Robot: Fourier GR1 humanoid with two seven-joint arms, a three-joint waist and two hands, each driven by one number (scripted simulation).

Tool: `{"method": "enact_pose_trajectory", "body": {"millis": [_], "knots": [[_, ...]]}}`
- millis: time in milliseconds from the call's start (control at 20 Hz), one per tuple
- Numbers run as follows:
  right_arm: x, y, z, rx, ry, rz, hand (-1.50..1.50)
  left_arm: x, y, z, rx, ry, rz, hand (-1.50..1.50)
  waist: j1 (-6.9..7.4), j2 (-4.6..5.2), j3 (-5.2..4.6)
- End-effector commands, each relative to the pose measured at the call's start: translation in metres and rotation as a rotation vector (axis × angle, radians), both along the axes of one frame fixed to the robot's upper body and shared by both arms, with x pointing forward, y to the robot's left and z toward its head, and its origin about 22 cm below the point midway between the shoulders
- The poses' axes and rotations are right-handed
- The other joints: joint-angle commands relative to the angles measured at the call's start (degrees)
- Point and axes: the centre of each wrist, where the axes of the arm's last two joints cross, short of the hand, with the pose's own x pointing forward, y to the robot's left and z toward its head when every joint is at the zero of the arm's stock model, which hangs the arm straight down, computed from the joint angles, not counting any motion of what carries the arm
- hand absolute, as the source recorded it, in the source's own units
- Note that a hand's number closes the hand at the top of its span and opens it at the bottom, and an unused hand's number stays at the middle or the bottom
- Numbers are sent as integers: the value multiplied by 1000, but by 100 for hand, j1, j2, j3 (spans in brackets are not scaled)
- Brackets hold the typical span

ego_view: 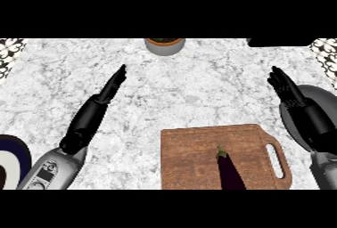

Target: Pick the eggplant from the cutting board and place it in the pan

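Note:
A dark purple eggplant [230, 171] lies on the wooden cutting board [191, 156] at the lower middle, stem toward the far side. The grey pan [322, 95] sits at the right edge, mostly covered by my right arm. My right hand [284, 85] hovers over the pan's far-left part with straight fingers pointing away, holding nothing. My left hand [110, 87] stretches over the bare counter at the left, fingers straight, well apart from the board.
A small grey pot [164, 45] with brown contents stands at the far middle edge. A dark blue and white plate [10, 160] shows at the lower left. A black object [280, 42] lies at the far right. The counter is white marble.

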Motion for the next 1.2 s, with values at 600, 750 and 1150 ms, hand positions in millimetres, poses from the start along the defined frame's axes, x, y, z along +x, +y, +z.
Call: {"method": "enact_pose_trajectory", "body": {"millis": [600,750,1150], "knots": [[-48,-75,-18,-57,191,319,-150,-42,16,-57,-248,188,212,0,123,-115,64],[-38,-83,3,-188,140,320,-150,-39,1,-59,-266,182,200,0,138,-112,62],[-5,-28,43,-462,156,434,-150,-47,10,-60,-247,186,185,0,220,-115,56]]}}
